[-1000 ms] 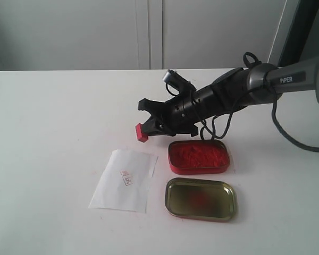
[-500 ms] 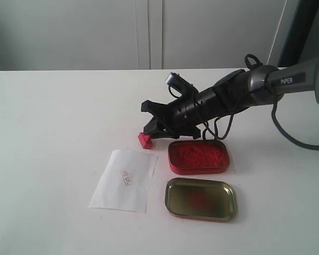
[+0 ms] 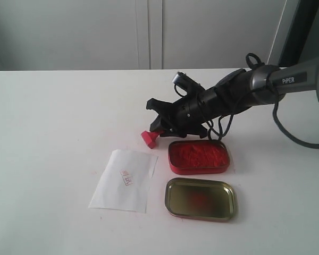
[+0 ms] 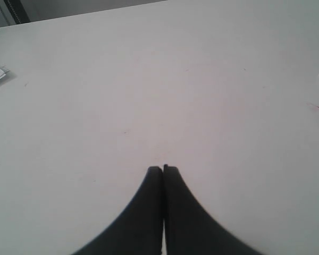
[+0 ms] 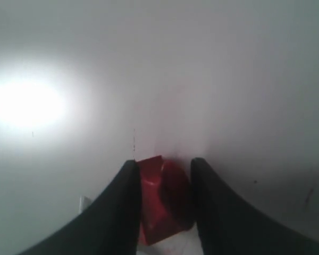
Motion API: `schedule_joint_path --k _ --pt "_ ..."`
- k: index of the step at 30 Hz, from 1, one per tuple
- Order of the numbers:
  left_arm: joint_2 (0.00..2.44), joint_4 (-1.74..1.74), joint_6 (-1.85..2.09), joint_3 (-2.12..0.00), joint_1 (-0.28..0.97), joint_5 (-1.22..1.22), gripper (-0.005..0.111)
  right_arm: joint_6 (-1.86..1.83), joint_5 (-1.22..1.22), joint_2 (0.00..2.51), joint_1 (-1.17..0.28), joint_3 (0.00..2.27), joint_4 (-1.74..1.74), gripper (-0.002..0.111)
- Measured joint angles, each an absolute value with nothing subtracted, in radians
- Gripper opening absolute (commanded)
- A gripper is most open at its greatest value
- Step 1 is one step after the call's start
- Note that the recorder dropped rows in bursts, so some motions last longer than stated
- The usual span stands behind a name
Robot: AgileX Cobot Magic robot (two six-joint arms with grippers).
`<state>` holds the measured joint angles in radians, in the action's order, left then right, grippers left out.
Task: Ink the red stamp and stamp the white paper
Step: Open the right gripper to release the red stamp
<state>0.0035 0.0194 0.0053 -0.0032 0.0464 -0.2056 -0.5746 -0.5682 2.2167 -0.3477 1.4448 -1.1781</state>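
Note:
The red stamp lies tipped on the table just beyond the far right corner of the white paper, which carries a small red imprint. My right gripper is low over the table with its jaws open, just right of the stamp. In the right wrist view the red stamp sits between the spread fingers of the right gripper, with a gap on one side. My left gripper is shut on nothing over bare tabletop and does not show in the exterior view.
A tin of red ink stands right of the stamp, under my right arm. Its empty gold lid lies nearer the front. The table's far edge meets a white wall.
The right gripper has opened and let go of the stamp, which dropped from the jaws onto the table. The arm has drawn back a little to the right.

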Motion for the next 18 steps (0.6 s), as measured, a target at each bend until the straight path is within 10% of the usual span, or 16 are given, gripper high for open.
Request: schedule_joint_path --k 18 --pt "0.003 0.019 0.005 -0.003 0.046 -0.206 0.0 -0.403 -0.502 2.136 -0.308 1.445 -0.928 0.021"
